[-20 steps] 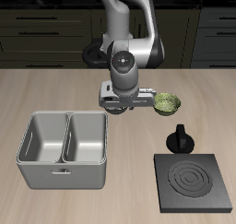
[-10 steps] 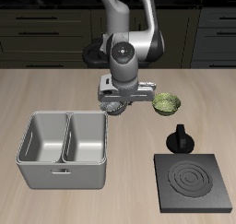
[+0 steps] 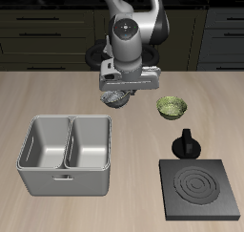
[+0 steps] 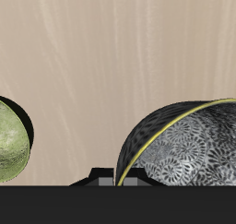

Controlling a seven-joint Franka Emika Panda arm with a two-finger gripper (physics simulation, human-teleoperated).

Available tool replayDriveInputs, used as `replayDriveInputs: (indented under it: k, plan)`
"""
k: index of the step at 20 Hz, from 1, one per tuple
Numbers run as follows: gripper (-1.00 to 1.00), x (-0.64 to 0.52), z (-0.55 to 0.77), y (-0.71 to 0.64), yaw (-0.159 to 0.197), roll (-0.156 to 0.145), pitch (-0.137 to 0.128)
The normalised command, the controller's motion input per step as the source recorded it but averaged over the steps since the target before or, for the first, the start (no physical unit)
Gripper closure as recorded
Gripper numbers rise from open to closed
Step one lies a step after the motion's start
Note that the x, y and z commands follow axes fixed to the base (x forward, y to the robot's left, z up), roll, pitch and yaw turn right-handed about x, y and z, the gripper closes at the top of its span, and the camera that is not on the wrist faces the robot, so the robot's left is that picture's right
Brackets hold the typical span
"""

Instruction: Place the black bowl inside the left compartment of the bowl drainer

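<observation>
We see our gripper (image 3: 116,99) holding the black bowl (image 3: 117,101) above the surface (image 3: 57,93) — just behind the bowl drainer (image 3: 65,156), beside the green bowl (image 3: 172,107).

Bench (image 3: 57,93) of pale matt wood grain; bowl drainer (image 3: 65,174) of smooth grey brushed metal; black bowl (image 4: 189,140) dark with grey-white speckled inside and yellow rim; green bowl (image 3: 172,107) glazed, patterned; stove plate (image 3: 200,190) matt black.

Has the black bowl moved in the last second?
Yes. The black bowl, carried by the gripper, has moved away from the green bowl, to just behind the bowl drainer.
</observation>
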Motion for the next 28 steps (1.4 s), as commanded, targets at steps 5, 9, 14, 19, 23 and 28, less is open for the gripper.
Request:
replayDriveInputs:
  k: [5, 9, 14, 19, 23, 28]
  plan:
    - [1.00, -0.06, 0.61, -0.07, 0.021, -0.004, -0.098]
    - [1.00, -0.03, 0.46, -0.06, 0.017, -0.007, -0.077]
    - [1.00, -0.03, 0.45, -0.02, 0.007, -0.006, -0.072]
    - [1.00, -0.07, 0.52, -0.01, -0.009, -0.005, -0.076]
    - [1.00, -0.06, 0.42, -0.01, -0.010, -0.010, -0.059]
    - [1.00, -0.07, 0.41, -0.03, -0.014, -0.012, -0.067]
